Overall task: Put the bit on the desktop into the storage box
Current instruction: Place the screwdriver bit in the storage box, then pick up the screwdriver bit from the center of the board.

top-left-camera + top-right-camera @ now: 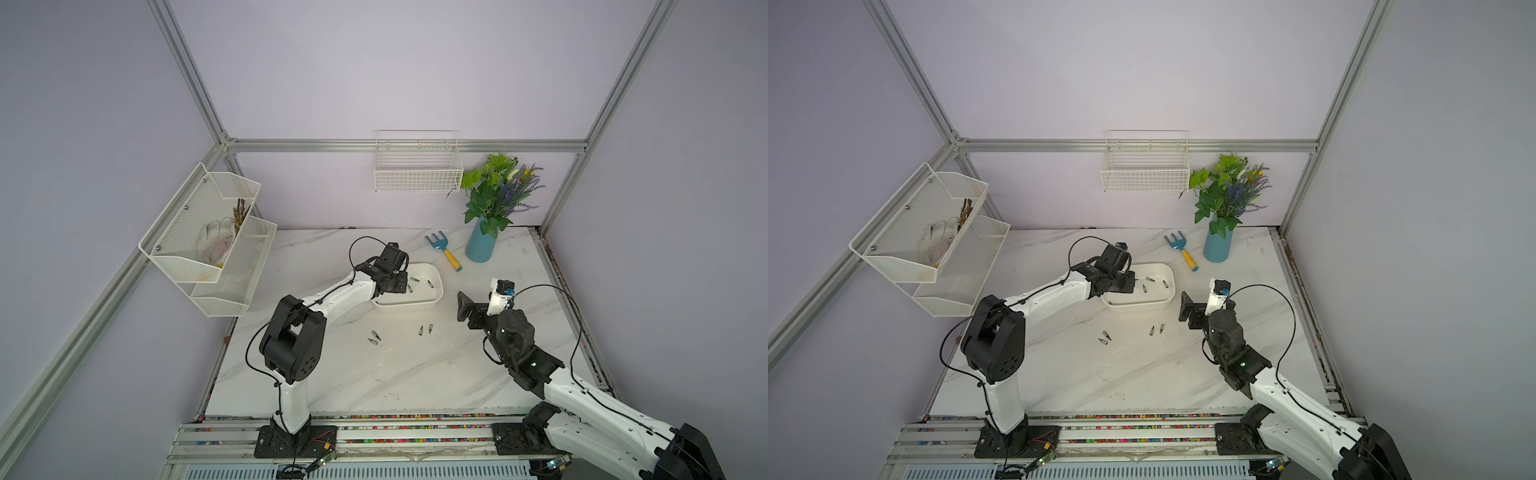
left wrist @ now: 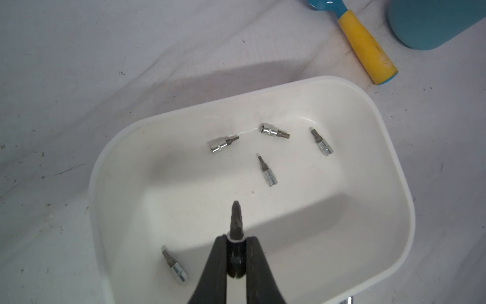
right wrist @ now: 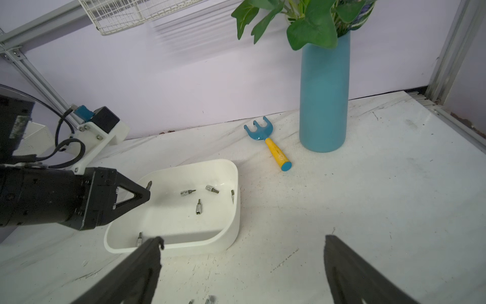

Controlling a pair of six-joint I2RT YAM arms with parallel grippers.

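The storage box (image 1: pixel 437 277) is a shallow white tub at mid-table, with several silver-and-grey bits (image 2: pixel 269 177) lying on its floor. My left gripper (image 2: pixel 236 238) hovers over the box's left end, shut on a dark bit (image 2: pixel 236 219) whose tip sticks out past the fingertips. In the right wrist view, that left gripper (image 3: pixel 147 188) hangs above the box rim (image 3: pixel 231 168). Several more bits (image 1: pixel 376 333) lie on the desktop in front of the box. My right gripper (image 3: pixel 243 238) stands open and empty just right of the box, above the table.
A blue hand rake with a yellow handle (image 1: pixel 443 252) and a blue vase of greenery (image 1: pixel 481 245) stand behind the box to the right. A wire basket (image 1: pixel 417 174) hangs on the back wall and a two-tier mesh shelf (image 1: pixel 208 241) on the left wall.
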